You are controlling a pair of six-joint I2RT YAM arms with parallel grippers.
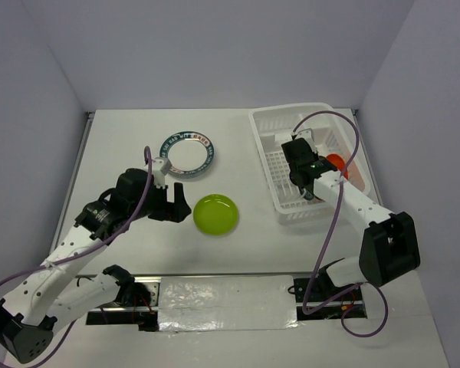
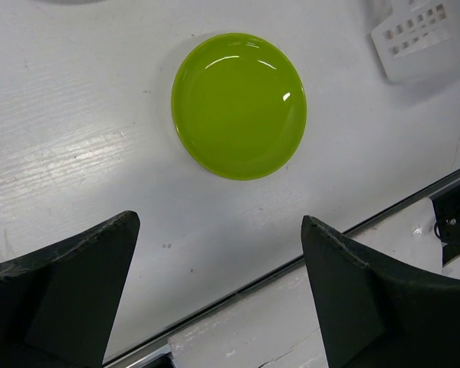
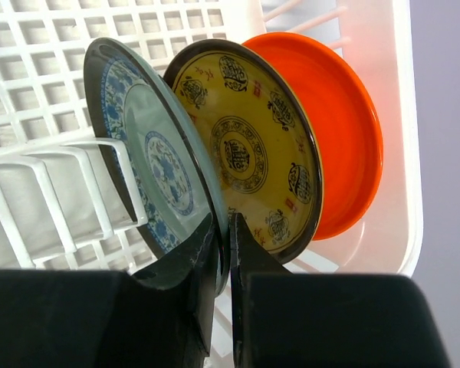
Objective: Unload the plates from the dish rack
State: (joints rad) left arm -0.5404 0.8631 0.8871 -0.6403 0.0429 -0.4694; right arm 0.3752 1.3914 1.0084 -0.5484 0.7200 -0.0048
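from above, the white dish rack (image 1: 270,132) sits at the far right of the table (image 1: 253,261), and the right gripper (image 1: 310,188) reaches down inside it, its fingertips hidden under the wrist; an orange-red plate (image 1: 337,162) shows on edge just right of it, by the rack's right wall. out on the table, well left of the rack, a teal-rimmed plate (image 1: 187,152) lies flat toward the far side, and a lime green plate (image 1: 217,215) lies flat nearer, about mid-table. the left gripper (image 1: 178,201) hangs just left of the lime green plate, not touching it. the left wrist view shows the left gripper (image 2: 220,221) with its jaws spread wide and nothing between them, only bare table (image 2: 77,115) beneath; the lime green plate (image 2: 239,105) lies just beyond the fingertips, and a corner of the dish rack (image 2: 418,34) peeks in at the right. in the right wrist view three plates stand on edge in the dish rack (image 3: 54,46): a blue-and-white plate (image 3: 149,153) on the left, a yellow patterned plate (image 3: 245,146) in the middle, the orange-red plate (image 3: 345,130) rightmost beside the wall (all leaning the same way). the right gripper (image 3: 224,245) is pinched nearly together on the lower rim of the blue-and-white plate, one finger on each face.
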